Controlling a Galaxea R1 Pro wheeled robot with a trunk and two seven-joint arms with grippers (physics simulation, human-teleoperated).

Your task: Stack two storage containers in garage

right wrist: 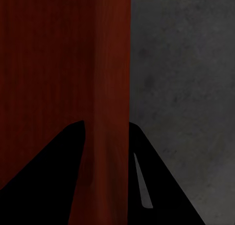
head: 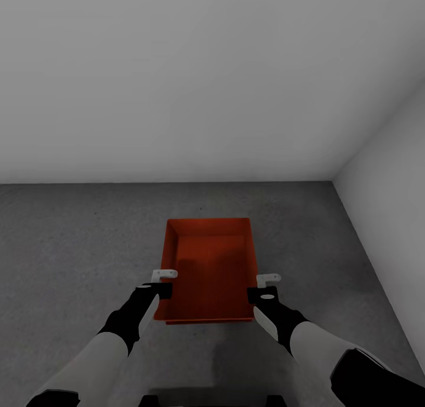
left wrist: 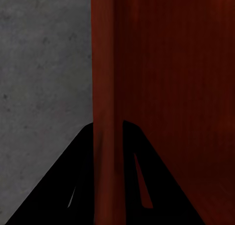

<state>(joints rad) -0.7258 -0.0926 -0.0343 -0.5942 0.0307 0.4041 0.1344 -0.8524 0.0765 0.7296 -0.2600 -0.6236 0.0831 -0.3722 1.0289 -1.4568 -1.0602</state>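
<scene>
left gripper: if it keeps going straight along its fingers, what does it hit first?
Probably the container. The left gripper straddles the container wall, fingers either side, pointing down; the container's inner bottom may come first. Depth unclear.

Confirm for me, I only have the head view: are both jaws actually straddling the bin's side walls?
Observer: Yes on the left. In the left wrist view the container wall runs between the left gripper fingers, one inside the bin, one outside.
Operator: Right side the same?
Observer: Same. The right gripper has the wall between its fingers, with the floor on the outer side.
Operator: Anything in the bin?
Observer: Both wrist views show bare orange-red inner surface near the walls, nothing resting there.
</scene>
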